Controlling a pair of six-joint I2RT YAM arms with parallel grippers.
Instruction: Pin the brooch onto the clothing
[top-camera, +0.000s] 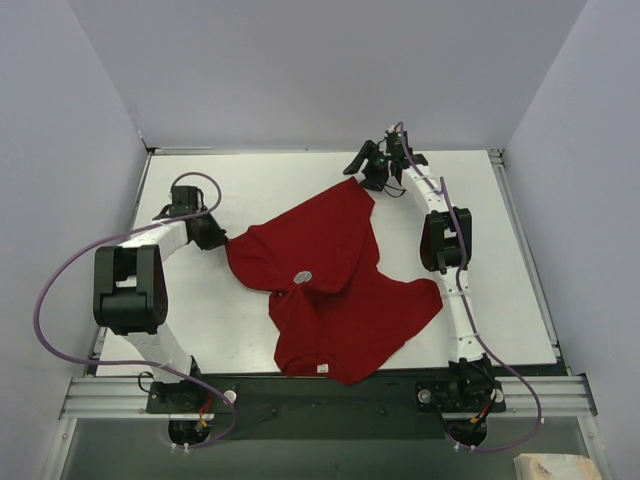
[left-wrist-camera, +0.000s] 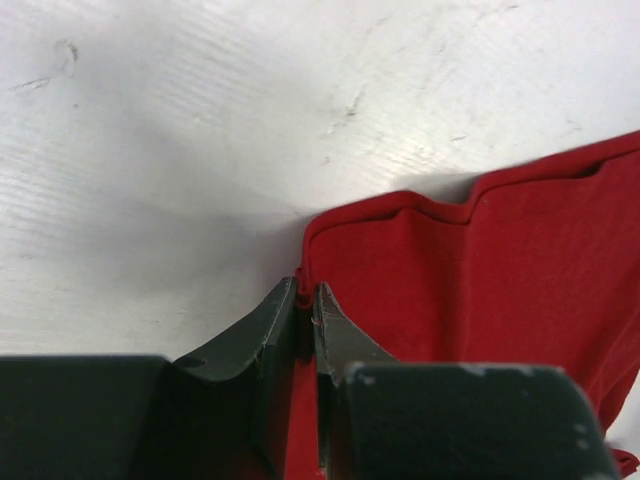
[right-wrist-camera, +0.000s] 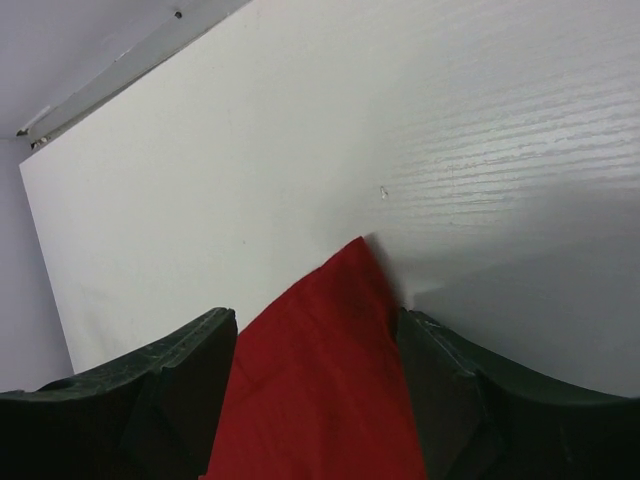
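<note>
A deep-red short-sleeved T-shirt (top-camera: 335, 300) of soft fabric lies rumpled and partly folded across the middle of a white table (top-camera: 250, 190), with a robot arm working at each end of it. The left gripper (top-camera: 214, 238), reaching in from the left side, has its jaws pressed together on the shirt's leftmost edge. The left wrist camera shows the dark fingertips (left-wrist-camera: 285, 305) pinching a thin fold of red cloth between them, the stitched hem curving away to the right over bare tabletop. The right gripper (top-camera: 365, 172) sits at the far tip of the garment, close to the far edge of the table, its jaws standing apart. From the right wrist camera, a pointed corner of the red fabric runs up between the two spread fingers (right-wrist-camera: 190, 360) and lies close against the right-hand one, though contact cannot be confirmed. A tiny round brooch (top-camera: 302, 275), a pale disc from overhead with its colours too small to make out, rests on the shirt near its centre, between the two grippers and well apart from both. A small white label (top-camera: 322, 369) shows at the shirt's near edge, just beyond the arm bases.
</note>
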